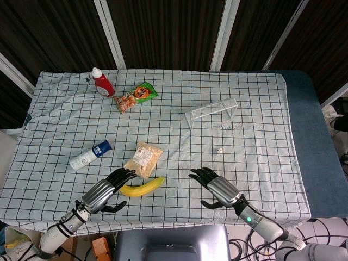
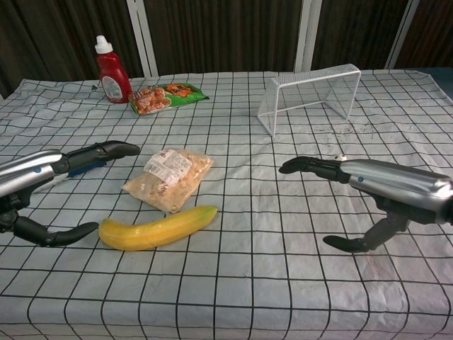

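Note:
My left hand [image 1: 106,193] [image 2: 49,188] hovers open just left of a yellow banana [image 1: 142,186] [image 2: 157,227], fingers stretched forward and thumb low beside the fruit's stem end; it holds nothing. My right hand [image 1: 217,187] [image 2: 368,191] is open too, to the right of the banana, with bare cloth under it. A clear bag of pale snacks [image 1: 143,158] [image 2: 168,177] lies just beyond the banana. A small white bottle with a blue cap [image 1: 89,155] lies on its side to the left.
A red ketchup bottle [image 1: 101,82] [image 2: 111,71] and a green snack packet [image 1: 135,97] [image 2: 164,95] sit at the far left. A white toy soccer goal stands far right of centre. A tiny white soccer ball [image 1: 219,150] lies beyond my right hand. The checked cloth [image 1: 261,109] covers the table.

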You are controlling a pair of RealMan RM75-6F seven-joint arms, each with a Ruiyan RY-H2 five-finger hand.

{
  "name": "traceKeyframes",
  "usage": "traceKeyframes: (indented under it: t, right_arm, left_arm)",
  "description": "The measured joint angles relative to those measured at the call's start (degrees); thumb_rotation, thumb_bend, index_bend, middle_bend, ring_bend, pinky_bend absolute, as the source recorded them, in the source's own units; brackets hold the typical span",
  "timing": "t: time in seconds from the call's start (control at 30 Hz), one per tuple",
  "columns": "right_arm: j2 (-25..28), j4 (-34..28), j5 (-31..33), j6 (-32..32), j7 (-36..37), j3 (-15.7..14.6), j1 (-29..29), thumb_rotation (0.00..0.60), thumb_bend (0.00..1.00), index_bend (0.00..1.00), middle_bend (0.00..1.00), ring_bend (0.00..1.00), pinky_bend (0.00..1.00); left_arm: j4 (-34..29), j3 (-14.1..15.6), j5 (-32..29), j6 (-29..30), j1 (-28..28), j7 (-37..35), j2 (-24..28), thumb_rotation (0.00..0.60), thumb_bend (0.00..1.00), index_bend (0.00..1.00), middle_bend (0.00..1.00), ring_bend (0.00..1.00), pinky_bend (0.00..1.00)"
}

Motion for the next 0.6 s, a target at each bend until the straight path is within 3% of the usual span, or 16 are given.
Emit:
traceKeyframes:
  t: [0.37, 0.5, 0.6]
  right_arm:
    - [0.9, 0.4, 2.0, 1.2, -3.7, -0.1, -0.4, 0.600, 0.30, 0.00, 0.00, 0.00, 0.00]
    - [3.2, 1.1, 5.1, 3.3, -7.2, 1.0, -1.9, 0.600, 0.39, 0.01, 0.00, 0.00, 0.00]
    - [4.4, 2.8, 7.2, 5.3, -10.0, 2.0, -3.3, 0.600, 0.46, 0.10, 0.00, 0.00, 0.00]
  left_arm:
    - [1.6, -0.1, -2.5, 0.3, -0.3, 1.8, 1.0, 0.600, 0.41, 0.00, 0.03, 0.00, 0.04]
    - [4.6, -0.4, -3.7, 2.6, 1.7, 8.3, 2.3, 0.600, 0.41, 0.00, 0.03, 0.00, 0.04]
    - [8.5, -1.0, -5.9, 6.1, 4.9, 15.3, 2.9, 0.600, 0.41, 0.00, 0.03, 0.00, 0.04]
